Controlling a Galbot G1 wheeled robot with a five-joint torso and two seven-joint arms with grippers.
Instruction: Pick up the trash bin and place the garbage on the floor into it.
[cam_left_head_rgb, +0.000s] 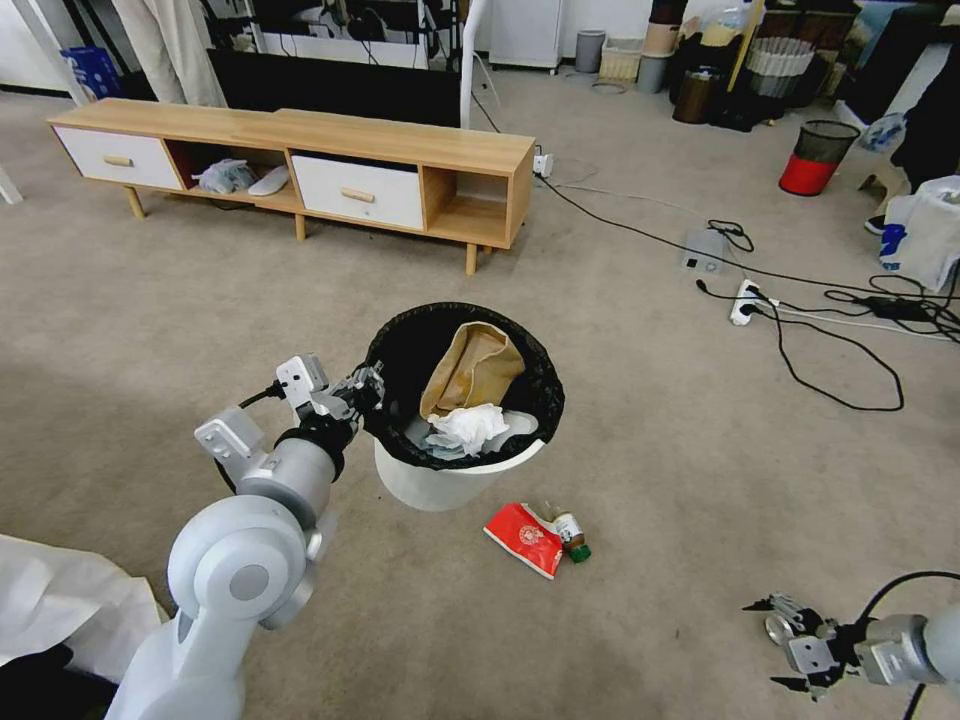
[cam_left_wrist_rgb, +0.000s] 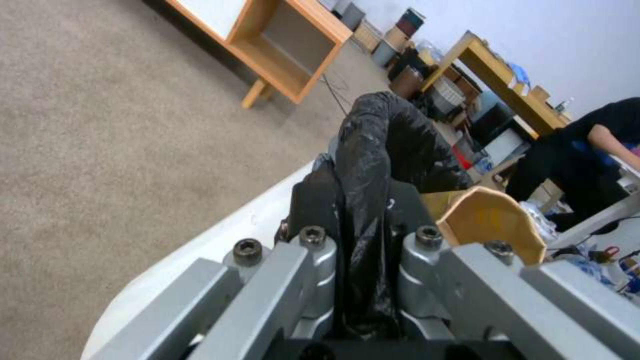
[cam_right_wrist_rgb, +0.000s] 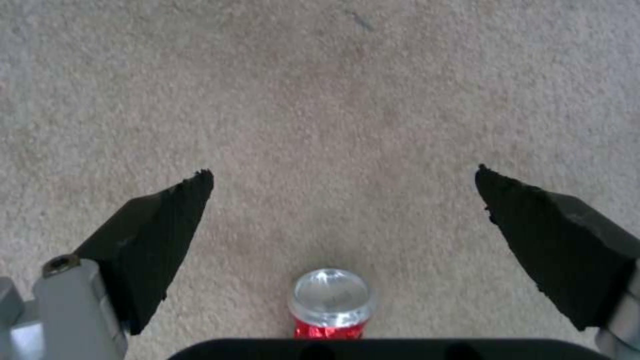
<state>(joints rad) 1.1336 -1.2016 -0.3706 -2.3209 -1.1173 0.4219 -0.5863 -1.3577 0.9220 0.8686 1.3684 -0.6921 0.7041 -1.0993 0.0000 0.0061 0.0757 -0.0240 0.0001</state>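
The trash bin is white with a black bag over its rim and sits mid-view, tilted a little. My left gripper is shut on its near-left rim; the left wrist view has the fingers pinching the black bag. A brown paper bag and white tissue lie inside. On the carpet just in front lie a red packet and a small brown bottle. My right gripper hangs open low at the right, over a crushed red can.
A long wooden cabinet stands behind. Black cables and a white power strip spread over the floor at the right. A red-based mesh bin is farther back. White sheeting lies at the near left.
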